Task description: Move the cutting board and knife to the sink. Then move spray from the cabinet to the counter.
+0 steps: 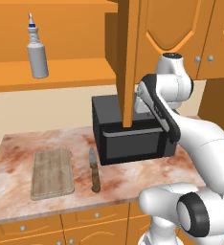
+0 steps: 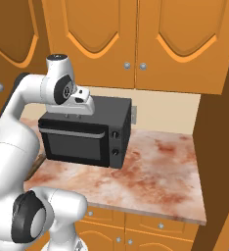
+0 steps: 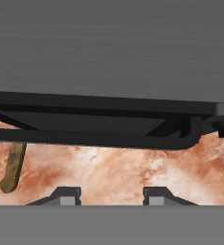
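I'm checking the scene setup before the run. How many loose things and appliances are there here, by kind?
Cutting board: 1
Knife: 1
Spray: 1
Black oven: 1
Total: 4

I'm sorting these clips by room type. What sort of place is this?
A rendered kitchen: orange wooden wall cabinet above a reddish marbled stone counter, with a black countertop oven and a light-brown wooden cutting board.
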Robot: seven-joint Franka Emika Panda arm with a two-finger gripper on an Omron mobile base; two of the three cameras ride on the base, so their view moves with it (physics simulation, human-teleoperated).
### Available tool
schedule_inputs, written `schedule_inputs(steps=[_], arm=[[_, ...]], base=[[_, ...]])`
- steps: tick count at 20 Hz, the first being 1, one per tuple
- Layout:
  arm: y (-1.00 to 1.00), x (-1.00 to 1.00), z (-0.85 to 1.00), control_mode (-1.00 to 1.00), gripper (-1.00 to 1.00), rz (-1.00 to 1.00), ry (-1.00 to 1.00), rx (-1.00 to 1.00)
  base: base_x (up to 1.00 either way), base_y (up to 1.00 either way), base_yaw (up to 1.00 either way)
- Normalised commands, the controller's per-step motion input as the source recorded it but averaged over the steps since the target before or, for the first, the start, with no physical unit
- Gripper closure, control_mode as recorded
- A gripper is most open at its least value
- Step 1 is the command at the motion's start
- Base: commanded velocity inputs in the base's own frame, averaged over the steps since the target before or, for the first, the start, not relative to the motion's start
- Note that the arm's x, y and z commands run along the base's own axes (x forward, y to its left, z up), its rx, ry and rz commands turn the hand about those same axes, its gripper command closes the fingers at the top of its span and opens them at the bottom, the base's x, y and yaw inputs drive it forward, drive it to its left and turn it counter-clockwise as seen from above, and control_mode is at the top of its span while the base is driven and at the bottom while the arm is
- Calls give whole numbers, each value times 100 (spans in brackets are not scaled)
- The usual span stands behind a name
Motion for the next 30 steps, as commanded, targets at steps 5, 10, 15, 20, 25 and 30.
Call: schedule_inputs(steps=[5, 10, 15, 20, 25, 30], arm=[[0, -2, 0, -100, -100, 0, 0, 0], [0, -4, 0, -100, -100, 0, 0, 0], [0, -11, 0, -100, -100, 0, -2, 0], [0, -14, 0, -100, -100, 0, -5, 0], [0, -2, 0, -100, -100, 0, 0, 0], [0, 0, 0, 100, -100, 0, 0, 0]], base=[[0, 0, 0], [0, 0, 0], [0, 0, 0], [0, 0, 0], [0, 0, 0], [-44, 0, 0]])
